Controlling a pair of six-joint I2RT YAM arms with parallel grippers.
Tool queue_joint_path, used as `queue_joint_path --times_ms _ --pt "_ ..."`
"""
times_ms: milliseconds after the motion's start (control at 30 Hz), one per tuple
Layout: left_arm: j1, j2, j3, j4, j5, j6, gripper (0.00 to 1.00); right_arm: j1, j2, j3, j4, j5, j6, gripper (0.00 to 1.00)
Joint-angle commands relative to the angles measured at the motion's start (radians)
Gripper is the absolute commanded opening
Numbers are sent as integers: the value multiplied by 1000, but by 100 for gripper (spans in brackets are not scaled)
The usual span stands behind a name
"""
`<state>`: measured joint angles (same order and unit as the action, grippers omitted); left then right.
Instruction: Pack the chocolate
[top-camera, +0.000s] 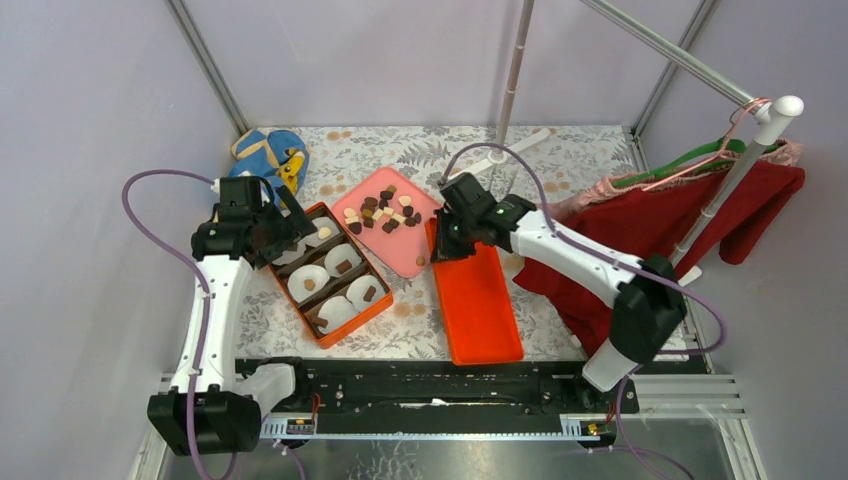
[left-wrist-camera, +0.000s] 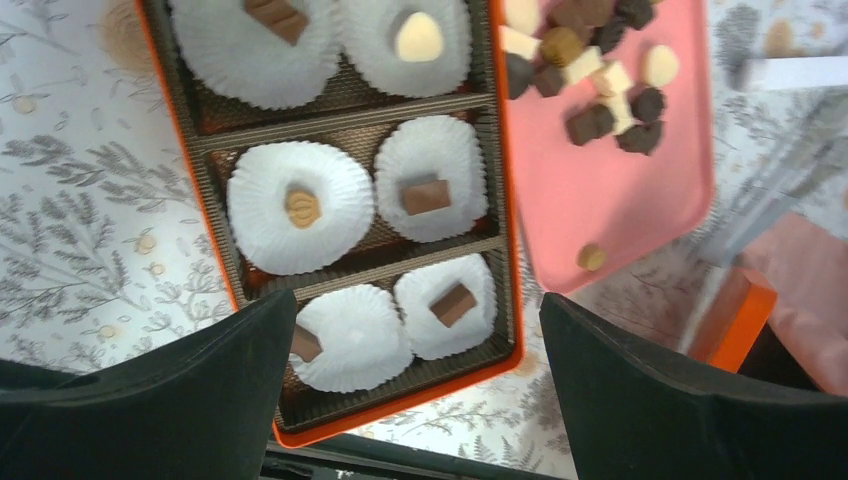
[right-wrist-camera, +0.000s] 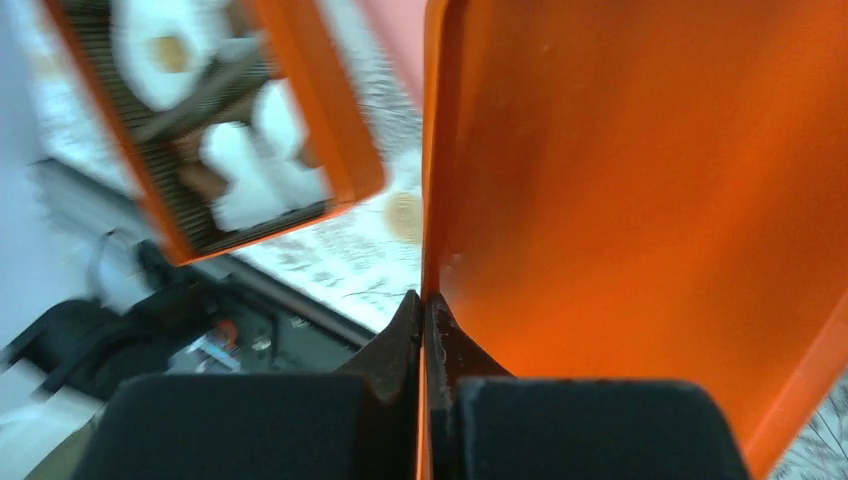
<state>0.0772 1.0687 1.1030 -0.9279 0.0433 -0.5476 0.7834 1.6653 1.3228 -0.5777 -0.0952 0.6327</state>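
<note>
Right gripper (right-wrist-camera: 424, 300) pinching orange lid (right-wrist-camera: 640, 200) rim, pink tray (top-camera: 405, 252) alongside

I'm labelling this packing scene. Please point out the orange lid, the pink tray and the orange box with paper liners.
orange lid (top-camera: 481, 305): top external view, middle of its flat panel.
pink tray (left-wrist-camera: 600, 200): left wrist view, bare patch of its floor.
orange box (left-wrist-camera: 507, 240): left wrist view, its orange side wall.

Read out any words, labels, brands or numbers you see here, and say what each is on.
None readable: the orange box, orange lid, pink tray and paper liners show no print.
The blue bag shows a yellow figure, but no letters can be made out.
</note>
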Motion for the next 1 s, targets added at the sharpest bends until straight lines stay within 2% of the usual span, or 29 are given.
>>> queue_joint_path --times_ms 0,67,200,433,600,800,967 --pt "-3 20 123 9 138 35 99 5 -126 98 63 -194 -87 0" --pt "-3 25 185 -8 233 49 99 4 -145 126 98 -233 -98 0" --pt "-4 17 231 7 301 40 99 5 -138 182 150 -275 -102 0" --pt "-5 -7 146 114 455 -23 99 4 -134 170 341 -460 -92 0" --pt "-11 -65 15 348 617 -197 99 5 -104 203 261 -431 -142 0" --pt "-71 -76 21 387 528 -231 99 15 -68 261 136 -346 -181 0" --pt "-208 -40 30 424 418 -301 99 16 -43 298 99 -318 -174 0"
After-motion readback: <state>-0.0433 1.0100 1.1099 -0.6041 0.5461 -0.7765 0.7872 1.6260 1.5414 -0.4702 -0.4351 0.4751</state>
